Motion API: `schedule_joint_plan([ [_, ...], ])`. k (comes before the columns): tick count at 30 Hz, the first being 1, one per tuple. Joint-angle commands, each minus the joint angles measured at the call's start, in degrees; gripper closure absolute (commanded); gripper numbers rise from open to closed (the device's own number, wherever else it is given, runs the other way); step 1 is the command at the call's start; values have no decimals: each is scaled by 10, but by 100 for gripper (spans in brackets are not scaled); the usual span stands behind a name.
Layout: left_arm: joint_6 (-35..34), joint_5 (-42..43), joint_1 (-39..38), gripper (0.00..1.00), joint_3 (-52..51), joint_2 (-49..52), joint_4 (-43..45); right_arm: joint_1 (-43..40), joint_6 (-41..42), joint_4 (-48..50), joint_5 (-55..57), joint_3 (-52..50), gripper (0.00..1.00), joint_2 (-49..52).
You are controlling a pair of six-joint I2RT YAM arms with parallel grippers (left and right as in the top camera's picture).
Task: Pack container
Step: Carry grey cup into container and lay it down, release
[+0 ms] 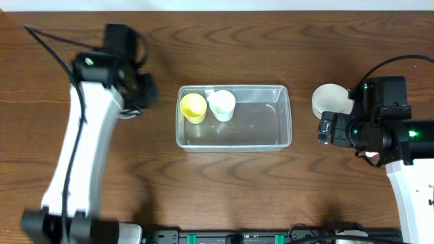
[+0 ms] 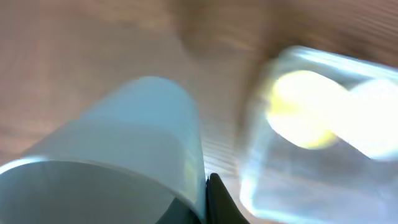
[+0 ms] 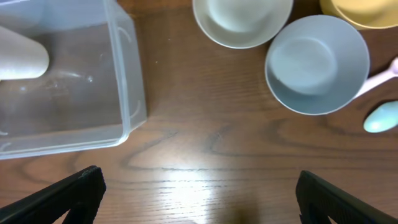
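- where is the container [image 1: 261,125]?
- in the middle of the table. its long side runs left to right. a yellow cup [image 1: 192,107] and a white cup [image 1: 222,105] lie in its left end. its right end is bare.
- what is the left gripper [image 1: 139,95] doing?
- it is squeezed tight. it looks like it pinches the wall of a pale blue cup [image 2: 143,143]. the wrist picture is blurry, so i am not fully sure of the hold.
- which way is the container from it?
- to its right. the gripper is just beside the short left end. i think the blue cup has to go right, over the rim.
- and the right gripper [image 3: 199,183]?
- its jaws are wide apart with nothing in them. it hangs over bare table near the other short end, close to a grey bowl [image 3: 317,62].
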Motion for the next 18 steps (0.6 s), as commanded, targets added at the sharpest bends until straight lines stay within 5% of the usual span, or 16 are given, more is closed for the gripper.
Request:
schedule_joint_plan([
  [1, 35, -5, -64, 94, 1, -12, -6, -9, 13, -1, 10, 10, 1, 0],
  [9, 37, -1, -194, 94, -2, 27, -19, -9, 13, -2, 9, 10, 1, 0],
  [18, 35, 0, -210, 94, -5, 125, -21, -9, 13, -9, 9, 10, 1, 0],
])
